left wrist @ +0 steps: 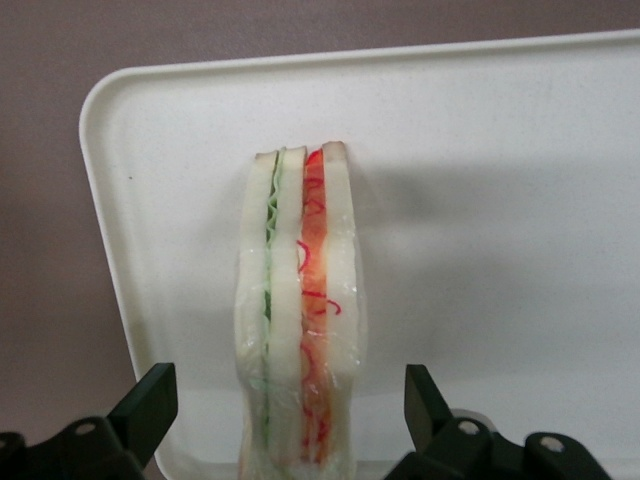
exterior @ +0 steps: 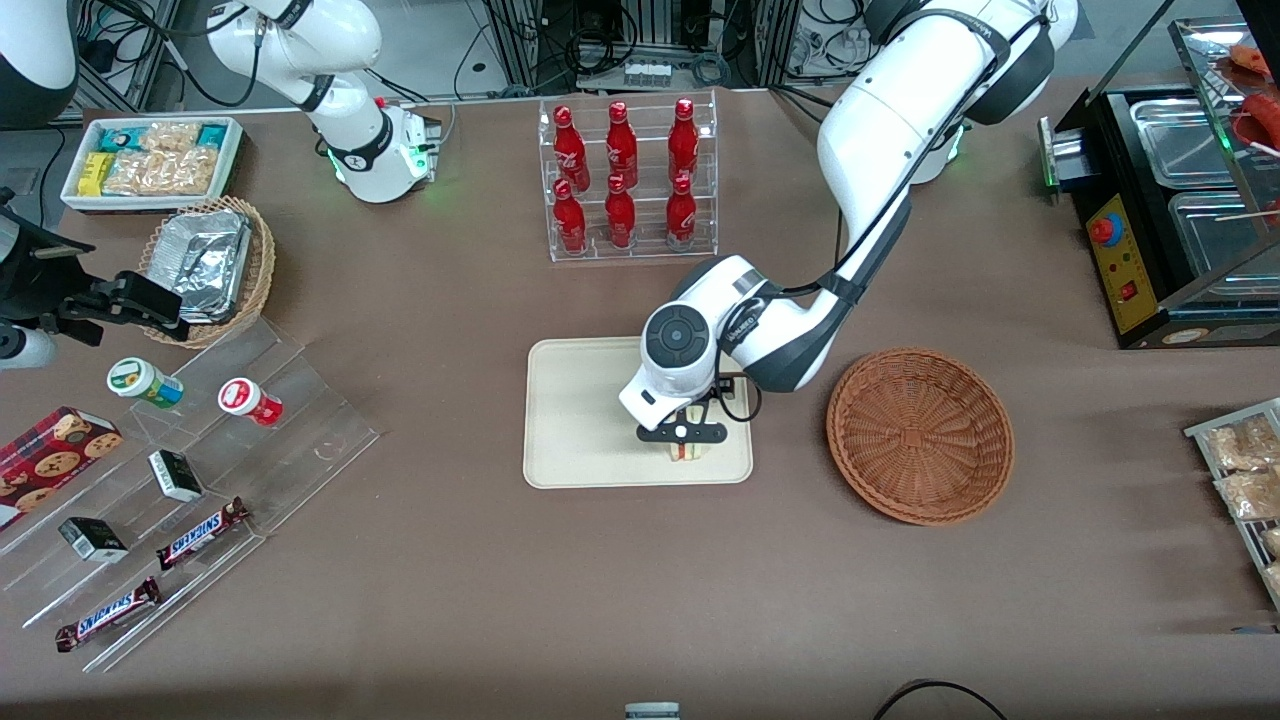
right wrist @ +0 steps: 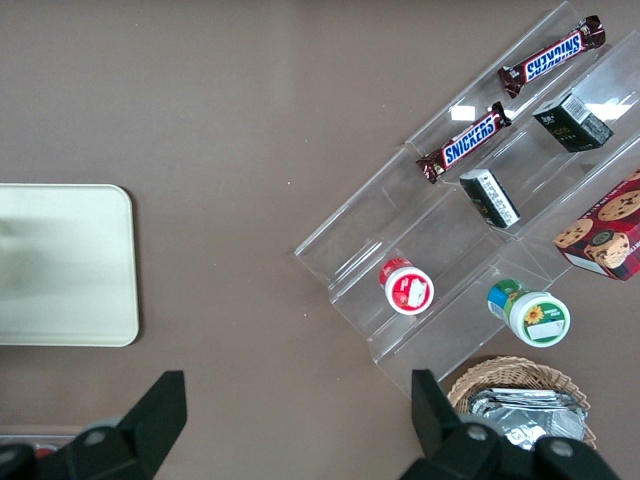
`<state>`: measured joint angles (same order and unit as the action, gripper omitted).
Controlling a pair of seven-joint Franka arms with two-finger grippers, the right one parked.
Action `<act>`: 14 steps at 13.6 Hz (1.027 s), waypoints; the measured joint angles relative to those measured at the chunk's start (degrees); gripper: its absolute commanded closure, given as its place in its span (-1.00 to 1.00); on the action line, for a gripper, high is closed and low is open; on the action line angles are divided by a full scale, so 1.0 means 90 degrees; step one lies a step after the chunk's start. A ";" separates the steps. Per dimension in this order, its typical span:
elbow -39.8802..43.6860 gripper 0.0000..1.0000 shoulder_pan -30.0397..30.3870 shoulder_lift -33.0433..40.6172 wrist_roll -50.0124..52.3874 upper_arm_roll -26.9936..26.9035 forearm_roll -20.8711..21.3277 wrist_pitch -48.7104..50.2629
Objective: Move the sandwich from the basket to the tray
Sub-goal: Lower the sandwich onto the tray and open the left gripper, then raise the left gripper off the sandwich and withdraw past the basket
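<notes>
Your gripper (exterior: pixel 683 437) hangs over the tray (exterior: pixel 575 420), near the tray's front edge at the corner toward the basket (exterior: pixel 920 433). Its fingers (left wrist: pixel 150 400) stand spread wide, one on each side of the sandwich (left wrist: pixel 300 330), with a gap on both sides; they grip nothing. The sandwich rests on the tray on its edge, a wedge of pale bread in glossy clear wrap, with green filling in one seam and red and orange in the other. The tray is smooth, cream-white, with rounded corners and a low rim. The basket is round, reddish-brown woven wicker, beside the tray. Toward the parked arm's end of the table, two bars (exterior: pixel 200 532) read "SNICKERS".
</notes>
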<state>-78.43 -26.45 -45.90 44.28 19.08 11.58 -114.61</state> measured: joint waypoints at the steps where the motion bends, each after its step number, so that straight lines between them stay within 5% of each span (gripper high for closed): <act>1: 0.0010 -1.00 0.0011 0.0001 0.0003 -0.0005 0.0003 0.0001; 9: 0.0364 -1.00 0.0050 0.0410 0.0261 -0.0297 0.0019 0.0545; 14: 0.0436 -1.00 0.0642 0.1028 0.0295 -0.0321 0.0013 0.0602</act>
<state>-74.51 -20.67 -36.65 46.93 16.19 11.70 -109.19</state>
